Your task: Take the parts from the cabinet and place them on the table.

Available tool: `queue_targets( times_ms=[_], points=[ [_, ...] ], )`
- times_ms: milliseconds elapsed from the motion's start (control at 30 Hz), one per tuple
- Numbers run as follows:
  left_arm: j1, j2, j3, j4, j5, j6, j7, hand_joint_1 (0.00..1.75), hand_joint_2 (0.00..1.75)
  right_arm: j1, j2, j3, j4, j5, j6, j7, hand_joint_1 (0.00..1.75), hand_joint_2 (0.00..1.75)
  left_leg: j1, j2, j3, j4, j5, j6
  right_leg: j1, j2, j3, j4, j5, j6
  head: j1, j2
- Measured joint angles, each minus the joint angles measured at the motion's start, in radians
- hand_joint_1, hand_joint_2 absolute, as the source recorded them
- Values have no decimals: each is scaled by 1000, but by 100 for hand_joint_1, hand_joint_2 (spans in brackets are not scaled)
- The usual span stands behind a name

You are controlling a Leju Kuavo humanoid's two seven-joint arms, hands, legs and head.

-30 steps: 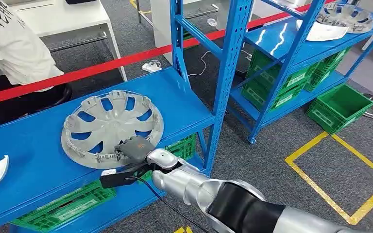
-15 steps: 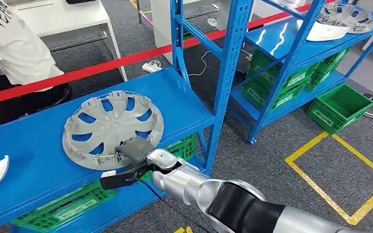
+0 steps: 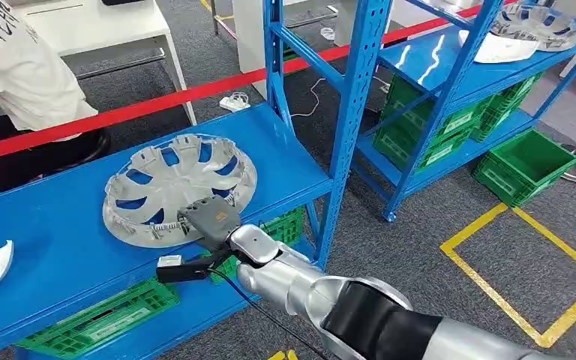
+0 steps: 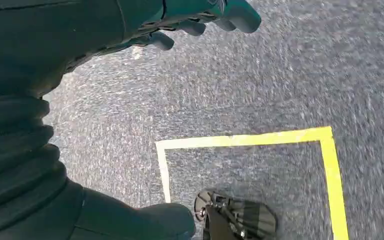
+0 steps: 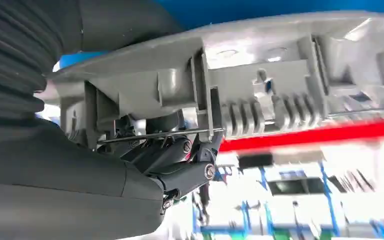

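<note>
My right hand (image 3: 208, 221) grips near rim of grey wheel cover (image 3: 180, 187), tilted up off blue shelf (image 3: 285, 161). Left hand (image 4: 200, 20) hangs empty, fingers loosely apart. Risk: one-edge grip slips, cover snags upright (image 3: 349, 112).

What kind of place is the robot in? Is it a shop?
More likely a workshop or parts storeroom: blue metal racks hold a grey wheel cover, green crates sit below, and yellow floor tape marks zones.

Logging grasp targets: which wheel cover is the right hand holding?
The grey wheel cover on the near blue shelf; the right hand grips its rim. The other wheel cover lies untouched on the far rack.
</note>
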Motion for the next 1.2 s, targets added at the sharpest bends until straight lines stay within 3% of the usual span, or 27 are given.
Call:
queue_targets(
  times_ms=[200,1200],
  points=[
    [2,1,0,0,32,-67,-17,0,175,4,-29,0,-38,64,-59,-8,175,175,0,0,0,0,0,0,0,0,0,0,0,0,0,0],
    [15,-4,1,5,17,-68,-27,0,175,72,-68,34,-191,297,-119,115,175,175,0,0,0,-1,0,0,0,0,-1,0,0,0,0,0]
  ],
)
